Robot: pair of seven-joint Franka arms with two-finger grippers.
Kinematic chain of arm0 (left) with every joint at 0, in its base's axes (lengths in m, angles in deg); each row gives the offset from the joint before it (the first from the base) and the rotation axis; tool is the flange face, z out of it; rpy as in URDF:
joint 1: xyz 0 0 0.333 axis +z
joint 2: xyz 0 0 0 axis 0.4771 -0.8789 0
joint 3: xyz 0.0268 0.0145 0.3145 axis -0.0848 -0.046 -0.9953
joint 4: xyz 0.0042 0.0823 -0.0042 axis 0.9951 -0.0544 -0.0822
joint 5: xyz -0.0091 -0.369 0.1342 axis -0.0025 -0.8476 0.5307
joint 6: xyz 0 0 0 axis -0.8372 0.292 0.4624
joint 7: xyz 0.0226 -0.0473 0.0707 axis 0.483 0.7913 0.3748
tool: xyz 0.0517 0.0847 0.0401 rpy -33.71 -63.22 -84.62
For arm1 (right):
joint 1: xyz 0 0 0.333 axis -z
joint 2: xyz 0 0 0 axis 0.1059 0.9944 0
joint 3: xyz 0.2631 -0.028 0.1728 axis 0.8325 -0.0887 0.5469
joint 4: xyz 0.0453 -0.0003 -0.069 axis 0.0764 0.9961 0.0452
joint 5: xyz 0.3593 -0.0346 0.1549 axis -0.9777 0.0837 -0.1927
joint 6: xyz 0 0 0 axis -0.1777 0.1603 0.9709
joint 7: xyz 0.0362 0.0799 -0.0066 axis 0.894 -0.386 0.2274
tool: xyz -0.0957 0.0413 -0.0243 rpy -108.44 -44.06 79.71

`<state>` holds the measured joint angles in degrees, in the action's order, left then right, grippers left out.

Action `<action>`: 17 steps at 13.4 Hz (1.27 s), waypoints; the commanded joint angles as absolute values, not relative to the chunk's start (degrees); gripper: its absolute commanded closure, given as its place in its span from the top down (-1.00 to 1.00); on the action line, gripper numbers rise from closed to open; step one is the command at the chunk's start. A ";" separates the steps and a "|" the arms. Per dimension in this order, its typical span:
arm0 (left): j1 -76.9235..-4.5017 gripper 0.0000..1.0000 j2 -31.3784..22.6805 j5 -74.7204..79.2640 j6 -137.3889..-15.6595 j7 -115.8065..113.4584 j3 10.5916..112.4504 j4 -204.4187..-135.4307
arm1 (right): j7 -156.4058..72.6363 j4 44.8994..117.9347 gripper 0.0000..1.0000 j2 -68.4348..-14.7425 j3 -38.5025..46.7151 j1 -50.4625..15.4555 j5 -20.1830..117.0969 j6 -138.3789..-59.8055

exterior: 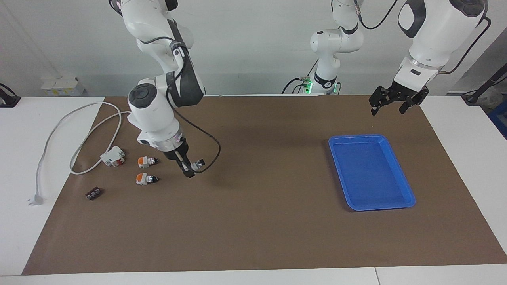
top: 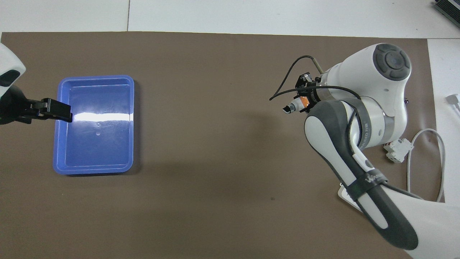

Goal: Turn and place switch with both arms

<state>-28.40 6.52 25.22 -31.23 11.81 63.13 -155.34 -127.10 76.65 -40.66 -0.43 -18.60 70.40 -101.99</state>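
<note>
The right gripper (exterior: 189,169) hangs above the brown surface (exterior: 253,221), its fingers clamped on the switch (exterior: 197,163), which juts out sideways with its black knob tip pointing toward the left arm's end. So held, the knob is free for a second gripper to turn. The left gripper (exterior: 387,103) waits over the blue tray (exterior: 404,186), fingers apart, apparently ready to receive. Two more switches (exterior: 146,170) lie on the surface near a white-and-red block (exterior: 112,156) and a small black block (exterior: 93,194).

A robotics lab (two bench-mounted arms (exterior: 166,79), bare walls).
</note>
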 commanded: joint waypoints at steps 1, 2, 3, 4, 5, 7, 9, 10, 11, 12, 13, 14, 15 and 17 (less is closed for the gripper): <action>-27.97 1.00 10.54 19.53 -36.39 12.34 63.15 -162.40 | -130.30 78.30 -1.00 -43.13 -0.63 -22.50 62.82 -101.03; -27.97 1.00 11.24 15.93 -38.06 12.34 63.24 -163.81 | -130.39 78.21 -1.00 -43.48 -0.63 -23.65 59.74 -100.85; -28.06 0.99 11.60 12.85 -39.46 12.34 63.24 -165.21 | -130.57 78.21 -1.00 -44.18 -0.55 -24.53 56.49 -100.85; -28.32 0.96 12.21 9.51 -41.39 12.60 63.24 -166.71 | -131.00 78.12 -1.00 -44.71 -0.63 -25.84 53.15 -100.85; -28.67 0.89 13.00 5.39 -43.85 12.77 63.24 -168.46 | -131.09 78.12 -1.00 -45.76 -0.55 -26.46 50.86 -100.85; -29.37 0.78 14.67 -2.26 -48.77 14.95 63.85 -172.68 | -131.71 78.04 -1.00 -47.60 -0.02 -27.08 46.12 -100.15; -32.88 0.56 15.90 -6.93 -51.33 17.95 63.85 -175.24 | -132.06 77.95 -1.00 -49.19 0.07 -27.17 40.93 -100.15; -34.28 0.44 15.91 -9.65 -51.78 18.57 63.85 -175.33 | -132.06 77.86 -1.00 -49.54 0.07 -27.09 38.38 -100.15; -36.30 0.35 15.91 -12.38 -51.96 19.18 63.85 -175.25 | -132.32 77.51 -1.00 -49.72 0.07 -27.08 35.31 -100.41; -37.36 0.26 15.91 -14.41 -51.96 19.19 63.85 -175.07 | -133.98 77.07 -1.00 -49.72 0.07 -27.17 34.06 -100.67; -38.59 0.14 15.82 -16.78 -52.05 19.19 63.94 -174.81 | -136.60 76.37 -1.00 -49.55 0.16 -27.26 33.61 -101.02; -39.13 0.06 15.82 -19.15 -52.40 19.19 63.94 -174.55 | -139.24 76.11 -1.00 -49.37 0.24 -27.78 33.52 -101.72; -39.30 -0.02 15.82 -21.26 -52.40 19.10 64.03 -174.54 | -141.53 76.19 -1.00 -49.20 0.33 -28.74 33.52 -103.82; -39.39 -0.09 15.73 -23.29 -52.40 19.02 64.29 -174.11 | -145.93 76.63 -1.00 -47.89 0.33 -31.46 33.61 -106.99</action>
<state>-38.86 14.36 -20.79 -51.26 17.83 64.66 -172.81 -142.36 76.40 -49.10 0.15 -29.24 34.94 -103.96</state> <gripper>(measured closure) 0.511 0.590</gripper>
